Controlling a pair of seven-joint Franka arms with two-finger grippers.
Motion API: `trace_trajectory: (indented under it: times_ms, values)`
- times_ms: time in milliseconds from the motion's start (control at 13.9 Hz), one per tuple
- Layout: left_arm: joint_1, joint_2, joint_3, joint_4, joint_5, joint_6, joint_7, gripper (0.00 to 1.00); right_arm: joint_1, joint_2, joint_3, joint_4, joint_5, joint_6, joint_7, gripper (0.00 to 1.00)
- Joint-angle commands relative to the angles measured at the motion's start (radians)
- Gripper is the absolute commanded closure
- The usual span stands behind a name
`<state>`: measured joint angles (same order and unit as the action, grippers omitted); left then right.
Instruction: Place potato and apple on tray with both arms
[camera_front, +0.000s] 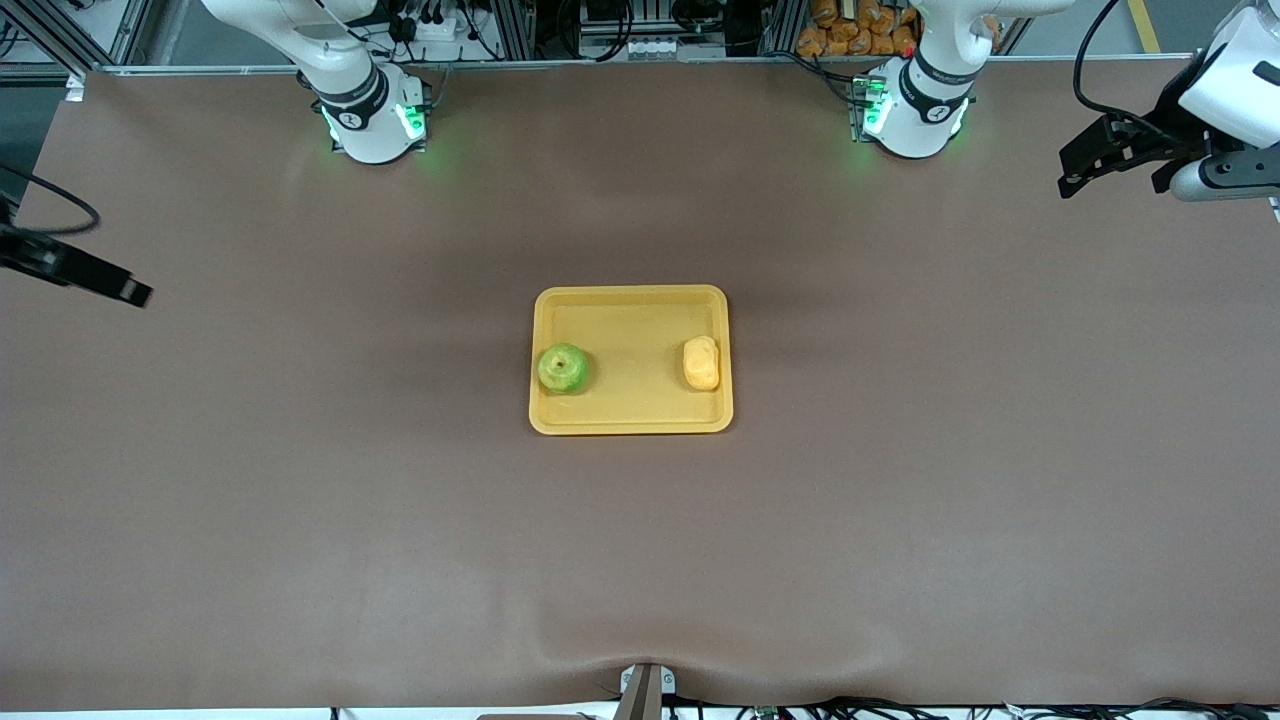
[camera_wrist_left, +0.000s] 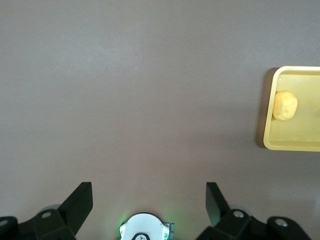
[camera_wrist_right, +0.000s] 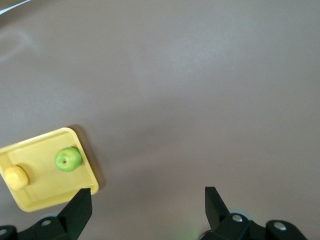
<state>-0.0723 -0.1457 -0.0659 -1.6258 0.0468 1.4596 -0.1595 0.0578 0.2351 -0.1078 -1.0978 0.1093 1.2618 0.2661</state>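
Front view shows the apple (camera_front: 564, 368) and potato (camera_front: 702, 363) resting on the tray (camera_front: 630, 300) mid-frame on the bench (camera_front: 300, 500), so I judge the job done and should just keep my left fingers (camera_wrist_left: 80, 202) and right fingers (camera_wrist_right: 80, 207) spread, empty, well away.

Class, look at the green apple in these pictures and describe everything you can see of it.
The apple is small, round and bright green, with a yellowish patch and a brownish stem dimple facing up. Its skin looks smooth. It sits upright inside the yellow tray, close against the rim at the right arm's end, apart from the potato. No gripper touches it.
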Motion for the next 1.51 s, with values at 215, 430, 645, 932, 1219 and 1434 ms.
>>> trace_trajectory:
  times_ms: [215,430,645,932,1219,1434]
  values:
    - [0.011,0.000,0.003,0.003,-0.004,-0.004,-0.003,0.00,-0.009,-0.206,0.023,-0.308,-0.057,0.154,-0.058,0.00]
    - [0.011,0.001,0.003,0.001,-0.004,-0.004,-0.006,0.00,-0.010,-0.201,0.026,-0.311,-0.056,0.152,-0.082,0.00]
    - [0.009,0.003,0.003,0.006,-0.001,-0.004,0.005,0.00,-0.030,-0.191,0.027,-0.260,-0.077,0.145,-0.125,0.00]
    - [0.011,0.014,0.003,0.026,0.004,-0.004,0.008,0.00,-0.029,-0.194,0.028,-0.263,-0.062,0.159,-0.140,0.00]
    - [0.009,0.017,0.001,0.032,0.004,-0.005,0.009,0.00,-0.050,-0.201,0.037,-0.290,-0.074,0.168,-0.140,0.00]
    - [0.009,0.018,0.001,0.032,0.004,-0.010,0.011,0.00,-0.113,-0.197,0.033,-0.301,-0.060,0.183,-0.131,0.00]
